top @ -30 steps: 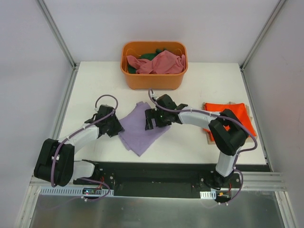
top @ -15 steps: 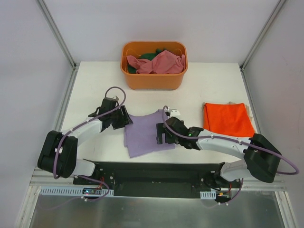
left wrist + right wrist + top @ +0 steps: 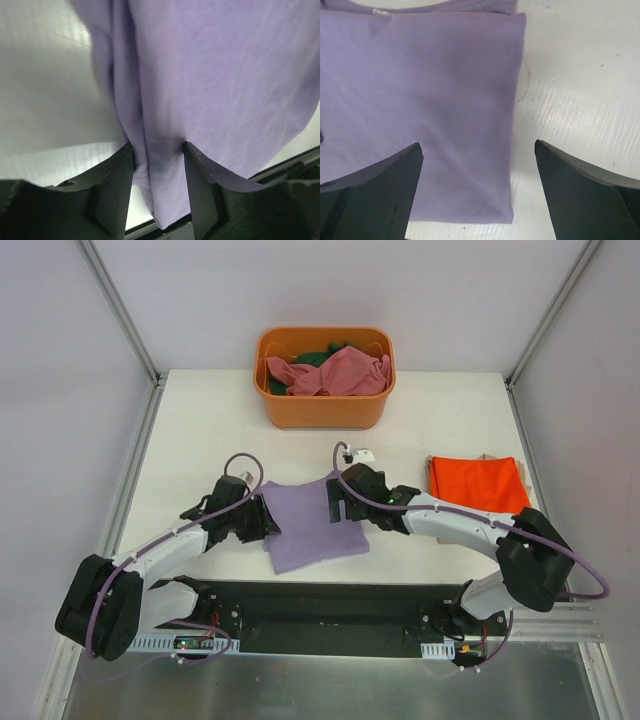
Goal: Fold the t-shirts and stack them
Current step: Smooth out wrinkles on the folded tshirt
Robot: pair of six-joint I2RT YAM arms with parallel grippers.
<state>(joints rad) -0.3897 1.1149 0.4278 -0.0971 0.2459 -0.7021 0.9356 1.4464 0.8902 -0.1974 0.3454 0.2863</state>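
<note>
Four t-shirts and two robot arms share a white surface [image 3: 200, 430]. One lavender t-shirt [image 3: 312, 523] lies folded into a flat rectangle at the near middle, between the arms. One orange-red t-shirt [image 3: 478, 485] lies folded flat at the right side, well apart from it. The other two sit crumpled in the single orange tub [image 3: 325, 412] at the far edge: a dusty pink t-shirt [image 3: 338, 372] on top and a dark green t-shirt [image 3: 318, 356] showing only partly behind it. The left arm [image 3: 170, 540] reaches in low from the left, and its jaws are closing on a bunched fold at the lavender shirt's left edge, still partly open around the cloth in the left wrist view. The right arm [image 3: 450, 523] stretches across from the right, and its jaws stand wide apart above the lavender shirt's right edge, holding nothing. In the right wrist view one of them hangs over the purple cloth and the other over bare surface just beside the fold. The shirt's neckline and a small label show at its far edge.
</note>
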